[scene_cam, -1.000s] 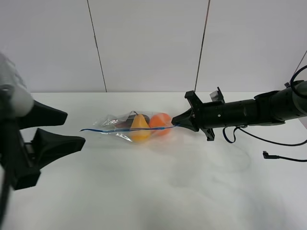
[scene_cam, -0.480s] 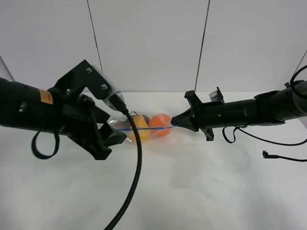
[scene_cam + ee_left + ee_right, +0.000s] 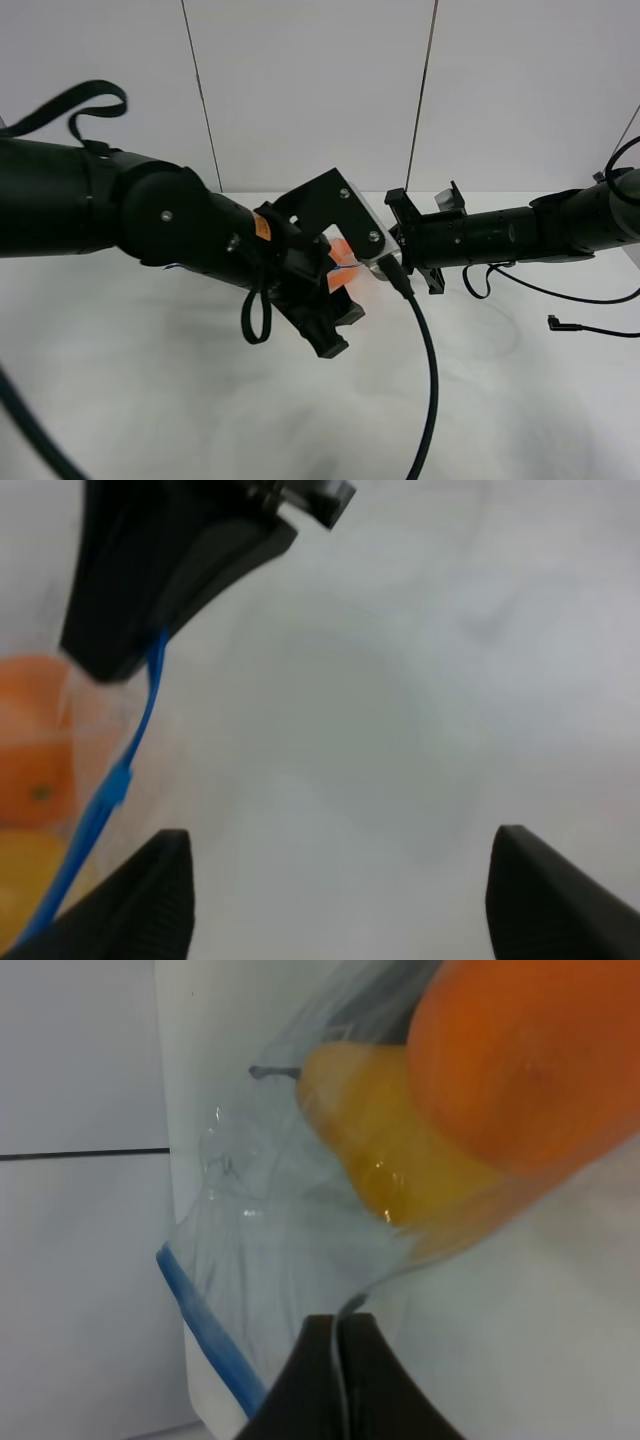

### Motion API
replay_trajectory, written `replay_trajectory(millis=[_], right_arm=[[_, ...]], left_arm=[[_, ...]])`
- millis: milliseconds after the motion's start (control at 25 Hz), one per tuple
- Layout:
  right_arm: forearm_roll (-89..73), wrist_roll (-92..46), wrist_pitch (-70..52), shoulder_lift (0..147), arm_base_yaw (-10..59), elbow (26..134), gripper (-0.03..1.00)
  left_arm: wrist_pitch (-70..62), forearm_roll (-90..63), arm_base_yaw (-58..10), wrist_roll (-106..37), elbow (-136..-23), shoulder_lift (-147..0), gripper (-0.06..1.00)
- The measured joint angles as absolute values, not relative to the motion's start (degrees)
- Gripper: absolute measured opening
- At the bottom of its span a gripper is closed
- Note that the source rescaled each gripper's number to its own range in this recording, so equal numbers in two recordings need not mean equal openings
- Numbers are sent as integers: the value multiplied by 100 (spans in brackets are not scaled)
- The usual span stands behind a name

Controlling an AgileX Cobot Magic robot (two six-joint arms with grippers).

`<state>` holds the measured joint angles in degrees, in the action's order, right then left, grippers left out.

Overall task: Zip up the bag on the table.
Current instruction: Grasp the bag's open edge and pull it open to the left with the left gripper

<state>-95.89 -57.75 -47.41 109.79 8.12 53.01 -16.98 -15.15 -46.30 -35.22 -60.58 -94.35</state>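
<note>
- Pinching one end of the bag [image 3: 300, 1250], the right gripper [image 3: 338, 1327] is clamped shut; the bag is laid on the surface [image 3: 500, 390].
- The left gripper [image 3: 340, 880] (spread wide) should be centred over the seal strip [image 3: 110, 792] before being closed and slid.

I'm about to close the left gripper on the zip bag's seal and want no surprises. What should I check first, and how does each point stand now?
1. Right gripper shut on the clear crinkly plastic zip bag: ok.
2. Left gripper open: ok.
3. Thin blue seal strip between the left gripper's fingers: not ok, it runs beside one finger, outside the gap.
4. Round orange and yellow pear inside the bag: ok.
5. Seal pressed shut anywhere along its length: cannot tell.
</note>
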Motion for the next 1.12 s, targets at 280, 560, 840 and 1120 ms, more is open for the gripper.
replay_trajectory(millis=[280, 560, 840, 1120], right_arm=[[-9497, -5775, -4876, 10979, 812, 5301, 0], [-9409, -5775, -4979, 10979, 812, 5301, 0], [-9404, -5775, -5017, 10979, 812, 5301, 0], [-9404, -5775, -5017, 10979, 812, 5301, 0]], left_arm=[[-1691, -1282, -4644, -3749, -6751, -10229, 87], [-1674, -343, -4572, -3720, -6841, -10575, 87], [-1674, -148, -4126, -3586, -6841, -10587, 87], [-1674, -159, -4128, -3514, -6841, -10587, 87]])
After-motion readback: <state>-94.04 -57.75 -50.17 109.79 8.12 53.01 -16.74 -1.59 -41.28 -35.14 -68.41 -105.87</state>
